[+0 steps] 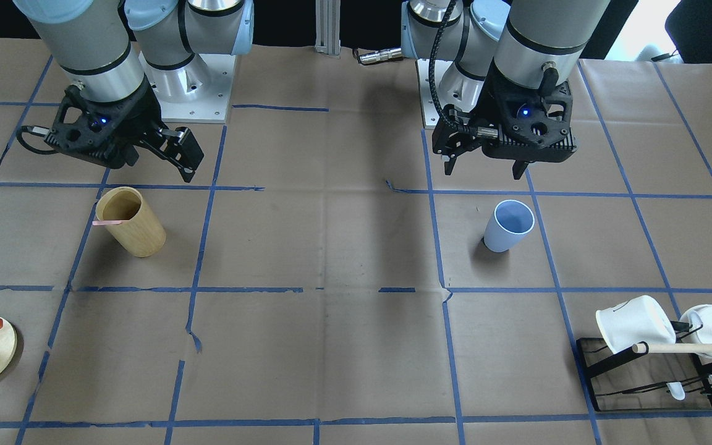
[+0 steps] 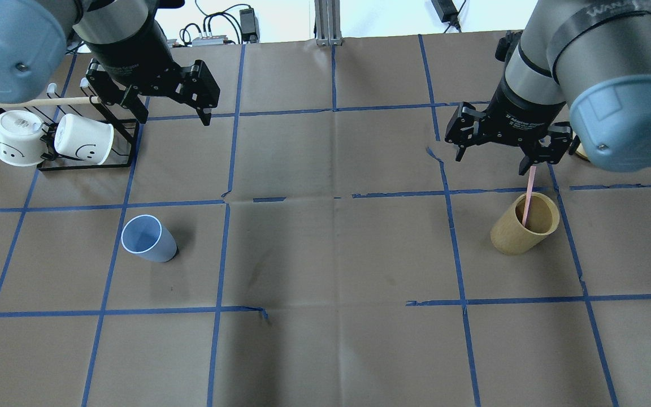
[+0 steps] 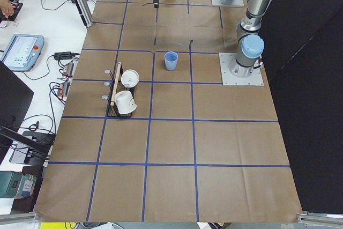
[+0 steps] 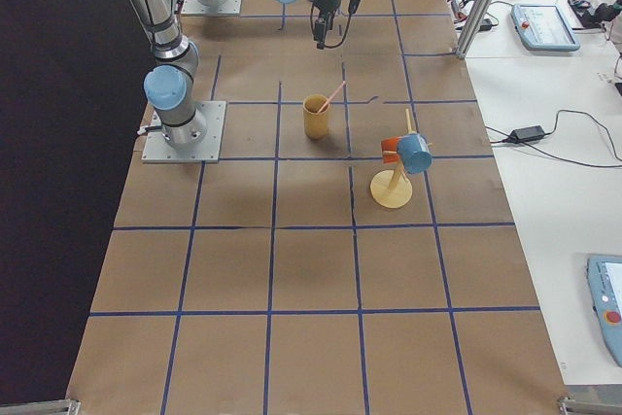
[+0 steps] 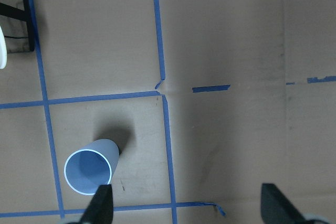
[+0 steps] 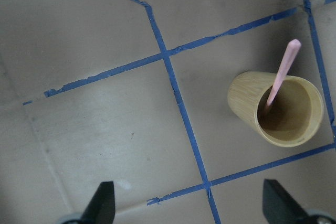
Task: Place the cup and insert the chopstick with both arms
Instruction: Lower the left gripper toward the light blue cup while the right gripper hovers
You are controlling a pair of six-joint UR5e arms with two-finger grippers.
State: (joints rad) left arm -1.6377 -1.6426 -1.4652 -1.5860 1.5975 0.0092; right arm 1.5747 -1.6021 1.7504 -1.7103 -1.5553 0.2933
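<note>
Left claw (image 2: 170, 116) spread, empty, hovering over counter's left half. Right claw (image 2: 490, 164) also spread, empty, over the right half. Cup (image 2: 147, 240) stands upright on the left half, mid-depth, apart from everything. Chopstick (image 2: 527, 195) leans inside wooden cup (image 2: 520, 232) on the right half. Cup probably light, smooth, tippy: pinch one wall at rim. Chopstick thin, stiff, slippery: pinch exposed upper end.

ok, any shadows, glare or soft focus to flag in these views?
Front-facing: broad soft shadow band down the middle of the brown paper table; top-right corner blown out. Left wrist: small light-blue plastic cup sharp, dark shadow at its base; left gripper tips blurred. Right wrist: tan wooden cup sharp, right gripper tips blurred.
</note>
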